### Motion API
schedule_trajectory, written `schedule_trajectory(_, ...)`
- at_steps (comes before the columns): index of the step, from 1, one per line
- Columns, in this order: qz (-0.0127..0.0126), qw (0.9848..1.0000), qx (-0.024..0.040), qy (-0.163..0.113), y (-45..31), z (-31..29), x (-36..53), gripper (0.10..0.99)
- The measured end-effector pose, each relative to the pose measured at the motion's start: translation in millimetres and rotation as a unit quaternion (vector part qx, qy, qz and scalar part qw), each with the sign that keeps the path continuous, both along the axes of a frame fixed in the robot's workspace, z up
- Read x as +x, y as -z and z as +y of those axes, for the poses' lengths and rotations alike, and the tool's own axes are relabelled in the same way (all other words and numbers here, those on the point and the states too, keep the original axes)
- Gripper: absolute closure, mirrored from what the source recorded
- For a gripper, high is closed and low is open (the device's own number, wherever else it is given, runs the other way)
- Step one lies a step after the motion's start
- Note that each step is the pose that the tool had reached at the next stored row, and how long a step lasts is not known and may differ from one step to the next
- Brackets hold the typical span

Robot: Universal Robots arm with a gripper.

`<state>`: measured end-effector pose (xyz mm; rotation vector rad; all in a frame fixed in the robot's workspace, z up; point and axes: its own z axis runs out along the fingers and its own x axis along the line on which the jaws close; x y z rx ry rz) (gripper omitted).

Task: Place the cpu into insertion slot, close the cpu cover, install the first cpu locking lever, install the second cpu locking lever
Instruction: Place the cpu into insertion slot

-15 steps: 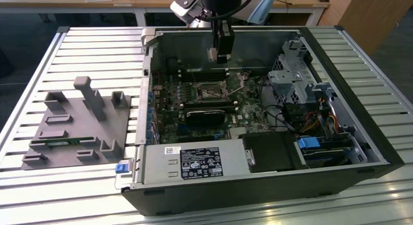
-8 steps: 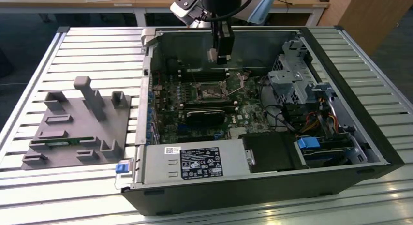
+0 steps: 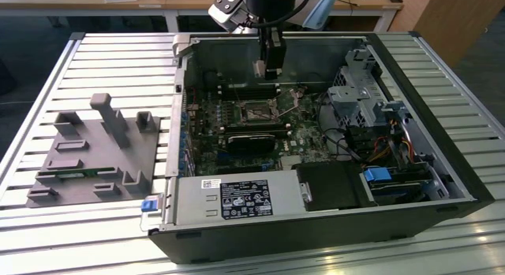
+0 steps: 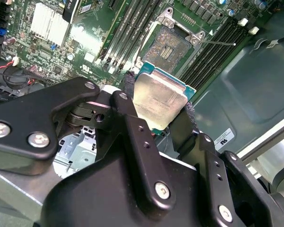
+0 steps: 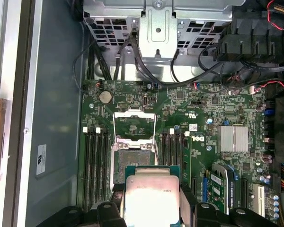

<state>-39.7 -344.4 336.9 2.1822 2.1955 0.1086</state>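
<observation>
My gripper (image 3: 266, 67) hangs inside the open computer case, above the motherboard and shut on the cpu (image 4: 158, 101). The cpu is a flat square chip with a dull silver top and a green rim, pinched by its edges between the two black fingers (image 4: 128, 101). Both wrist views show the insertion slot (image 5: 131, 161) lying uncovered on the board beyond the chip, its dark contact field exposed. The cpu cover (image 5: 134, 124) stands flipped back from the slot, toward the drive cage. Thin wire levers (image 5: 155, 130) run along its sides, released. In the exterior view the slot (image 3: 256, 113) lies below the gripper.
Black memory slots (image 5: 94, 156) flank the socket on both sides. A silver heatsink (image 5: 233, 138), a metal drive cage (image 3: 355, 97), loose cables (image 3: 347, 148) and the power supply (image 3: 236, 198) crowd the case. A grey fixture block (image 3: 87, 151) sits on the slatted table at the exterior view's left.
</observation>
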Motion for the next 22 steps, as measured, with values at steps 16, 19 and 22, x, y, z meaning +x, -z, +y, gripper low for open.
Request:
schedule_trajectory(16,0.0002,1.0000,0.0000,0.000,4.6,0.0,0.0,0.545)
schedule_trajectory(19,0.0003,1.0000,0.0000,0.000,5.6,0.0,0.0,0.545)
schedule_trajectory(22,0.0003,1.0000,0.0000,0.000,6.7,0.0,0.0,0.545)
